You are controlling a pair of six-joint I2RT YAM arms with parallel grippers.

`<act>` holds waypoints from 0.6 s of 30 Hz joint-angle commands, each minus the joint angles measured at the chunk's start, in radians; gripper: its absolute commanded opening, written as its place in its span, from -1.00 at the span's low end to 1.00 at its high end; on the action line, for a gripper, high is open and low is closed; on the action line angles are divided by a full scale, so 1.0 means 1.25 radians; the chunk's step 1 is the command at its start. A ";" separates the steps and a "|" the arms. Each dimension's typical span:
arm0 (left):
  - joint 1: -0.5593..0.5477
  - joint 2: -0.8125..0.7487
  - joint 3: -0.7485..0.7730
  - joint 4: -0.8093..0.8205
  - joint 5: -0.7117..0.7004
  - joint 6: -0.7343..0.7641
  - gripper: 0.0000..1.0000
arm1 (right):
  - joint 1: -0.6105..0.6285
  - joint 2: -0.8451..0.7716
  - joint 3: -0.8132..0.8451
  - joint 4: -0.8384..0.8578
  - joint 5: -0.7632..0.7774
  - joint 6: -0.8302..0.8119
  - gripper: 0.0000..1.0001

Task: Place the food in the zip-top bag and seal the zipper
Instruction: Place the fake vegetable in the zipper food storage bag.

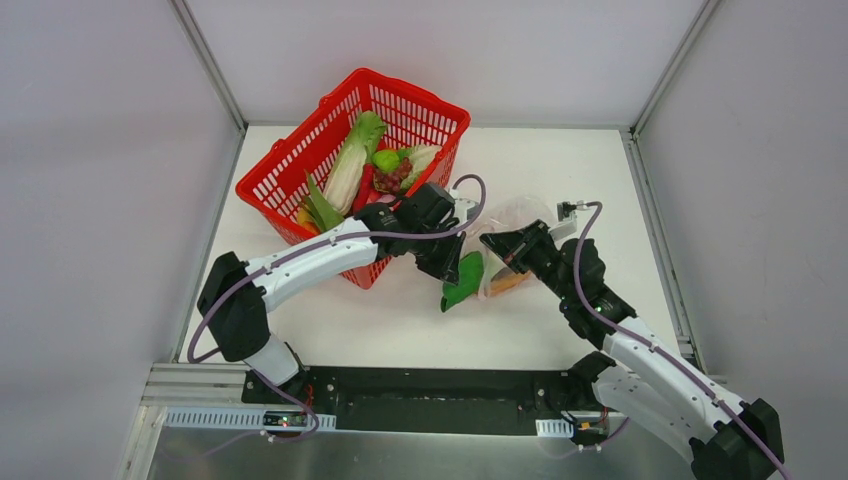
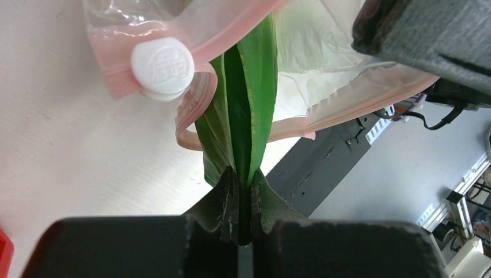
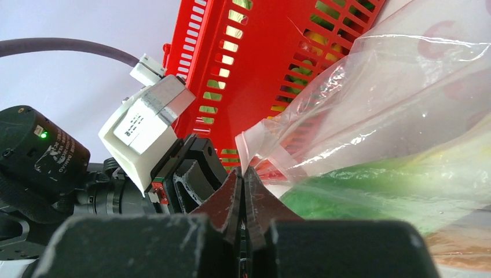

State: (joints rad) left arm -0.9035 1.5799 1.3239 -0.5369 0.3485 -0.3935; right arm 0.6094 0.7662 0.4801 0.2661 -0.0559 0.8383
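Observation:
My left gripper [image 1: 452,272] is shut on the stem end of the green leaves [image 1: 464,281]. In the left wrist view the green leaves [image 2: 246,110] reach up into the open mouth of the zip-top bag [image 2: 324,52], past its pink zipper [image 2: 231,35] and white slider [image 2: 162,66]. My right gripper [image 1: 497,243] is shut on the bag's edge [image 3: 257,152] and holds the clear bag [image 1: 515,232] up. Green food [image 3: 376,185] shows through the bag, and an orange piece [image 1: 508,283] lies low in it.
The red mesh basket [image 1: 290,165] stands at the back left with bok choy [image 1: 352,160] and other toy foods in it. It fills the back of the right wrist view [image 3: 255,63]. The left wrist camera housing [image 3: 145,130] is close to the right fingers.

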 commanded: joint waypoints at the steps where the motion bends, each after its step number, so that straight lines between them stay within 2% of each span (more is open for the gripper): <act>1: -0.008 -0.031 0.012 0.035 -0.043 -0.015 -1.00 | -0.005 0.001 0.026 0.070 0.008 0.019 -1.00; 9: -0.009 -0.052 0.075 0.035 -0.062 0.006 -1.00 | -0.005 0.003 0.026 0.051 0.020 0.019 -1.00; 13: -0.008 -0.067 0.041 0.107 -0.022 -0.005 -1.00 | -0.004 0.009 0.030 0.045 0.020 0.010 -1.00; 18: -0.008 -0.014 0.053 0.174 0.010 0.001 -1.00 | -0.005 0.018 0.037 0.080 -0.038 0.006 -1.00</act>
State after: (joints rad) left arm -0.9047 1.5455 1.3636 -0.4419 0.3214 -0.4026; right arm 0.6060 0.7845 0.4805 0.2668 -0.0509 0.8486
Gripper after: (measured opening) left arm 0.046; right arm 0.009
